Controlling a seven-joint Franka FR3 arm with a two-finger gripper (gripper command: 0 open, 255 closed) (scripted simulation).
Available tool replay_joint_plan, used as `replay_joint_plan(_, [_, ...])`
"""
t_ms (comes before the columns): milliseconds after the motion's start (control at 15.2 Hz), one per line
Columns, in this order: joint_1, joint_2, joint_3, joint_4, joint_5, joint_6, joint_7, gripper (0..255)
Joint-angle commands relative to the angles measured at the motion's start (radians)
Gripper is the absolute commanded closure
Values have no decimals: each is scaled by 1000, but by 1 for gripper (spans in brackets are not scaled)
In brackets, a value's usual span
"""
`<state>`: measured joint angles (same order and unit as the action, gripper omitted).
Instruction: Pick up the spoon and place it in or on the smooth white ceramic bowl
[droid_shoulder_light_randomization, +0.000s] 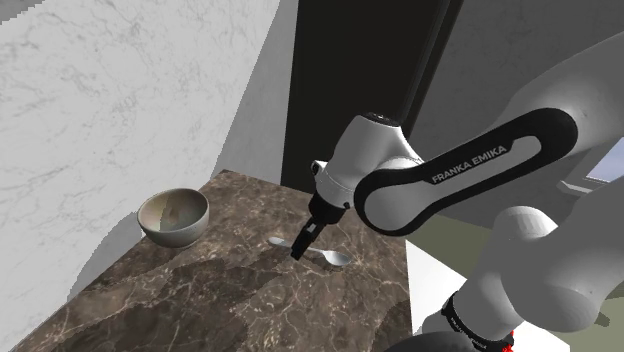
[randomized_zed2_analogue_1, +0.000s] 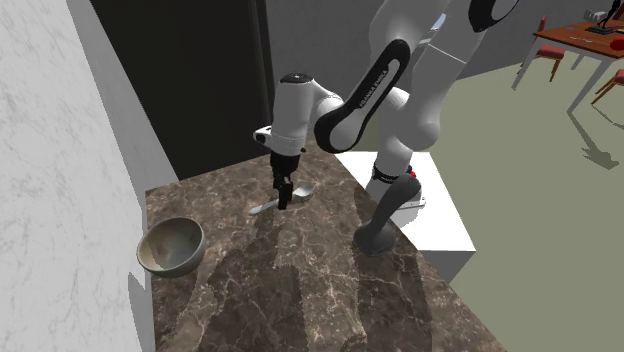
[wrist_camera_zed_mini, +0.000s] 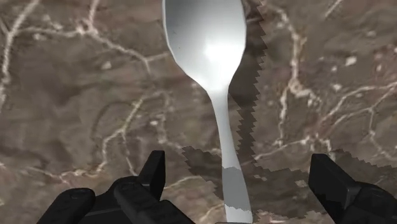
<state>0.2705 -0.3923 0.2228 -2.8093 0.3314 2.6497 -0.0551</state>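
Gripper (wrist_camera_zed_mini: 238, 172): black, two fingers (wrist_camera_zed_mini: 151, 177), standing apart and clasping nothing, set low either side of the spoon's handle without touching it.

Spoon (wrist_camera_zed_mini: 218, 102): pale, glossy, lying flat on the countertop (droid_shoulder_light_randomization: 220, 300), handle between the fingers, rounded end far from the hand. Judged light, stiff and slippery; its low, thin profile leaves little to catch. Best hold: across the narrow handle just short of the neck, fingertips brought right down to the surface.

Countertop: dark brown, veined, marble-like.

Bowl (droid_shoulder_light_randomization: 175, 232): pale, upright, empty, well apart from the spoon towards the shoulder view's left, near the marbled white wall (droid_shoulder_light_randomization: 110, 110).

Arm (droid_shoulder_light_randomization: 450, 175): white, dark joints, reaching in from the shoulder view's right.
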Motion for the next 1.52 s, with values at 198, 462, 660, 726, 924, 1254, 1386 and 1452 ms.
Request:
replay_joint_plan(198, [0,15,1,2,1,14,-1,0])
replay_joint_plan(462, [0,15,1,2,1,14,-1,255])
replay_joint_plan(660, [0,15,1,2,1,14,-1,255])
replay_joint_plan(726, [0,15,1,2,1,14,-1,255])
replay_joint_plan(924, [0,15,1,2,1,14,-1,255])
replay_joint_plan(1254, [-6,-26,0,17,-10,-42,9,255])
replay_joint_plan(1386, [-10,-51,-2,28,-18,-79,15,255])
replay_joint_plan(1452, [-11,-63,-2,35,-21,-97,18,255])
